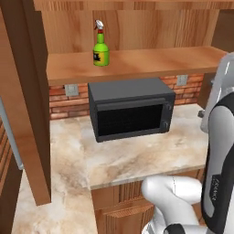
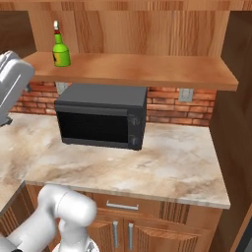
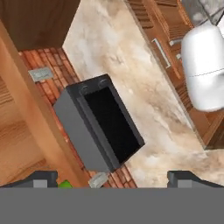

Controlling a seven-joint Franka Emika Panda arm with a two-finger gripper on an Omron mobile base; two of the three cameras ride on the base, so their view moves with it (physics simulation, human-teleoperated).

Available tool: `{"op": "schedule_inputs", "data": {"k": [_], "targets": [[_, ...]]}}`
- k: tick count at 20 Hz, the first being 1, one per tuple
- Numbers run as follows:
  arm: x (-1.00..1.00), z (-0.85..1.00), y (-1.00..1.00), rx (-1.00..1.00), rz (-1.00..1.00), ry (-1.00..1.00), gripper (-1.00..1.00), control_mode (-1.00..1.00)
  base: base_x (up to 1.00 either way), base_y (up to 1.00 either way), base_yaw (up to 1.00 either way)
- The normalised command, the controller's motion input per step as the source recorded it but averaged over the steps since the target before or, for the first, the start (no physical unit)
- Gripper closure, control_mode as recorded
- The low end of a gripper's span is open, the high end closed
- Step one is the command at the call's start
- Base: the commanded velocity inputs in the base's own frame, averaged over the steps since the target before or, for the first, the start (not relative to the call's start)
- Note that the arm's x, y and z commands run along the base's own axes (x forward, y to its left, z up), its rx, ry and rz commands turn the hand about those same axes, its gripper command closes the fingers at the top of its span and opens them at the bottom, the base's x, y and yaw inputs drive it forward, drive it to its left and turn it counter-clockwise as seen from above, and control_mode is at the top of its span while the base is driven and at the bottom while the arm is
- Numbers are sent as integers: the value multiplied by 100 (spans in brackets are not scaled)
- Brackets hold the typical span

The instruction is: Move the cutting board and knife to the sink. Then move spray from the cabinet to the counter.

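From the left base camera, we see the spray [image 1: 101,44], a small green bottle with a white-and-red trigger, standing upright on the cabinet's [image 1: 132,27] light wooden shelf board, toward its left end. Directly below and slightly to the right sits a dark microwave [image 1: 131,114] on the counter [image 1: 137,157]. Our white arm rises along the right edge of this picture, well to the right of the bottle.

From the right base camera, the same bottle stands at the far left of the shelf, above the microwave's left corner. Our arm passes the left edge of the picture at about shelf height, so the bottle lies just to the right of it in this view. The bottle's long axis runs straight up, neck on top.

From the hand camera, which is rolled sideways, the gripper [image 3: 116,178] shows as two dark finger tips set far apart at the bottom, open and holding nothing. A sliver of bright green peeks out just inside the left tip, beside the shelf edge; we judge that to be the bottle, still well away from the claw and off toward that side. The microwave door faces us in the middle.
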Motion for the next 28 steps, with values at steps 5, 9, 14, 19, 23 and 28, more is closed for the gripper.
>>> {"op": "schedule_inputs", "data": {"k": [5, 9, 14, 19, 23, 28], "targets": [[0, -30, 15, -44, 59, 16, -100, -100, 0, 0, 0], [0, -27, 13, -45, 61, 8, -100, -100, 0, 0, 0], [0, -26, 0, -47, 68, 0, -100, -100, 0, 0, 0], [0, -37, 0, -48, 70, 0, -100, -100, 0, 0, 0], [0, -44, 0, -48, 70, -5, -100, -100, 0, 0, 0], [0, 14, 0, -31, 71, -30, -100, -100, 0, 0, 0]]}}
